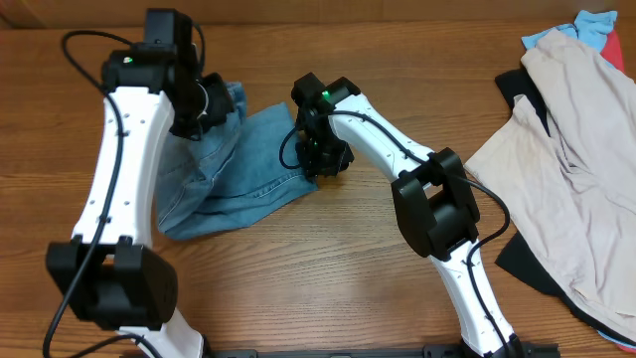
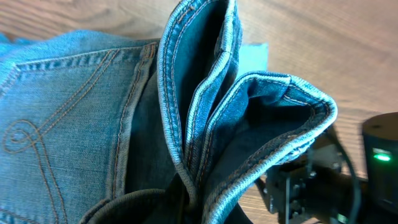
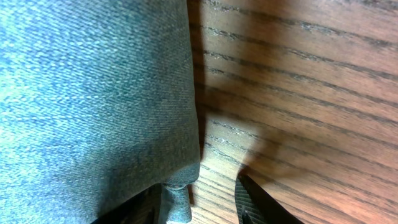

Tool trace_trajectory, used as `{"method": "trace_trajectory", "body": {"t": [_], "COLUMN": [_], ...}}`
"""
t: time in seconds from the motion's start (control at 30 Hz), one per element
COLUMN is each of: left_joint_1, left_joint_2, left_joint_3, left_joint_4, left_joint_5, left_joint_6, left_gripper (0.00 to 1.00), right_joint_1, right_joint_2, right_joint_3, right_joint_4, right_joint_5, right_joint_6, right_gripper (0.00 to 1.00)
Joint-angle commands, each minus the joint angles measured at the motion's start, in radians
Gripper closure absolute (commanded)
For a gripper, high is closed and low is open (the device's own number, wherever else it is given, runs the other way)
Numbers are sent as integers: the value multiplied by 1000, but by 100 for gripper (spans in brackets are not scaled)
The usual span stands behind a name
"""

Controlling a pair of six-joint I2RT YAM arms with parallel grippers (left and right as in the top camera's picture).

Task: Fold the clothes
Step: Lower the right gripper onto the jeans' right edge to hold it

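Observation:
The light blue denim jeans (image 1: 238, 169) lie bunched on the wooden table at left centre. My left gripper (image 1: 204, 104) is shut on the folded waistband at the top of the jeans. In the left wrist view its jaws (image 2: 186, 202) pinch the stitched waistband folds (image 2: 205, 93), with a back pocket (image 2: 56, 124) to the left. My right gripper (image 1: 323, 159) sits at the jeans' right edge. In the right wrist view it (image 3: 208, 202) is open, the denim edge (image 3: 99, 93) lies against its left finger, and bare wood shows before the right finger.
A pale beige garment (image 1: 576, 149) lies at the far right over a black one (image 1: 522, 261). Bright-blue (image 1: 588, 24) and red (image 1: 623, 45) garments sit at the back right corner. The right arm (image 2: 329, 180) shows in the left wrist view.

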Motion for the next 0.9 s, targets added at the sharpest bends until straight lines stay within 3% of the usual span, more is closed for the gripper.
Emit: {"method": "trace_trajectory", "body": {"t": [0.0, 0.77, 0.8, 0.87], "left_joint_1": [-30, -119, -121, -124], "left_joint_2": [34, 80, 81, 81], "left_joint_3": [6, 6, 6, 6], "left_joint_4": [-6, 105, 105, 105], "left_joint_5": [52, 2, 2, -1], "left_joint_6": [-29, -96, -96, -96], "left_gripper": [92, 92, 90, 70], "right_joint_1": [17, 17, 17, 17], "right_joint_2": [12, 12, 12, 12], "right_joint_3": [-31, -31, -31, -31], "right_joint_4": [-2, -23, -23, -24], "right_joint_5": [-31, -31, -31, -31], "right_joint_6": [0, 0, 0, 0], "right_gripper": [57, 57, 58, 57]}}
